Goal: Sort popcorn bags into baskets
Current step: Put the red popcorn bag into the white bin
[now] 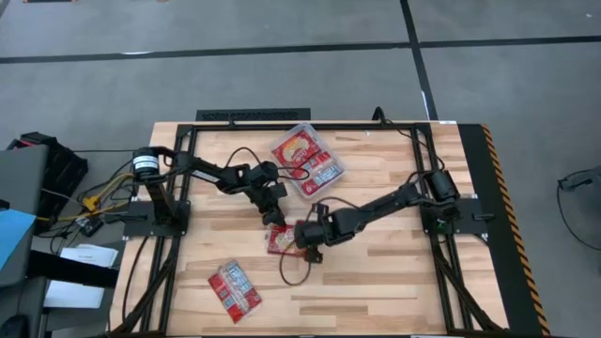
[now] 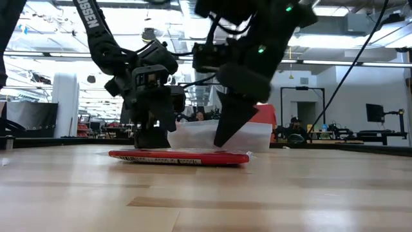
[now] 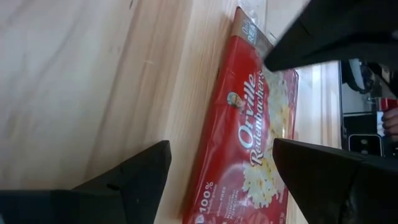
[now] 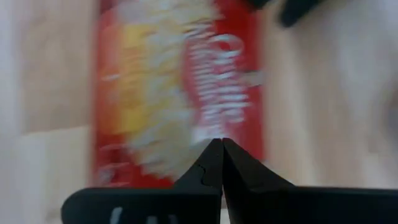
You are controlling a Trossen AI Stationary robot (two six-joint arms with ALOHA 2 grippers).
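We are seeing a red popcorn bag carrying white lettering and a yellow popcorn picture, lying on the pale striped wooden table. One more red bag with white label panels is showing near the table's edge. The clear basket is showing red and yellow packets inside. Both arms are showing black. Yellow-black hazard stripes are edging the table.

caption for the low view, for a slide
Both grippers, left and right, over a flat red popcorn bag on the table.
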